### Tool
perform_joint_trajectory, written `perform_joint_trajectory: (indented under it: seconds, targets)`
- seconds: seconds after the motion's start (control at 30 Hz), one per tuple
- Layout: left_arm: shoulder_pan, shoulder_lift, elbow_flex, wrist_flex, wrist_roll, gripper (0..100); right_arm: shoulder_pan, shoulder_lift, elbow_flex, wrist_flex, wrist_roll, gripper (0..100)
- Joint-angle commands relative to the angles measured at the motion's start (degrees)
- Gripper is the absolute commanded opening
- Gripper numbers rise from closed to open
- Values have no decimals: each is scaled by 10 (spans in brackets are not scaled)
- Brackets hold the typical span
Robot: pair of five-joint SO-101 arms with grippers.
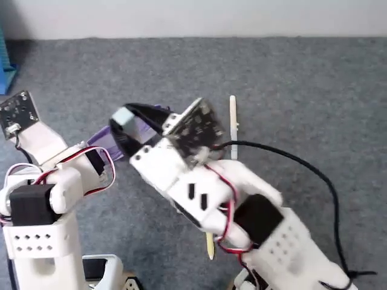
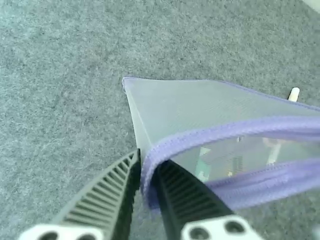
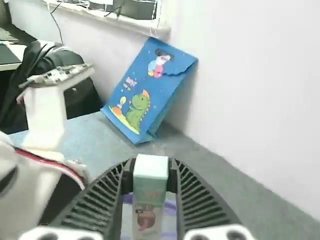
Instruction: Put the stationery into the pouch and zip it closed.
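A translucent pouch (image 2: 200, 115) with a purple zip edge lies on the grey carpet; in the high view the pouch (image 1: 98, 136) is mostly covered by the arms. My left gripper (image 2: 146, 162) is shut on the pouch's purple rim at one corner, and the mouth gapes a little. My right gripper (image 3: 150, 167) is shut on a small pale green box (image 3: 150, 182), held in the air above the pouch. In the high view that box (image 1: 124, 117) sits at the right gripper (image 1: 126, 124). A white pen (image 1: 233, 121) lies on the carpet beyond the right arm.
A yellowish pencil (image 1: 210, 244) pokes out from under the right arm near the front. A blue gift bag (image 3: 147, 92) leans against the wall. A black cable (image 1: 302, 166) trails over the carpet at the right. The left arm's base (image 1: 39, 241) stands at the front left.
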Motion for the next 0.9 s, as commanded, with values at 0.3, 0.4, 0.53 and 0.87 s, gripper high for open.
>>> perform_joint_trajectory:
  seconds: [0.3,0.4,0.53,0.87]
  targets:
    - [1,11,-16,-7,-4,12,-21,68,79,-131,26,12]
    - [1,11,-16,-7,-4,12,-9,69,114,-153,27,13]
    - [1,11,-16,-7,-4,12,7,65,127,-151,27,40]
    - [1,11,-16,-7,-4,12,22,24,98,-69,23,145]
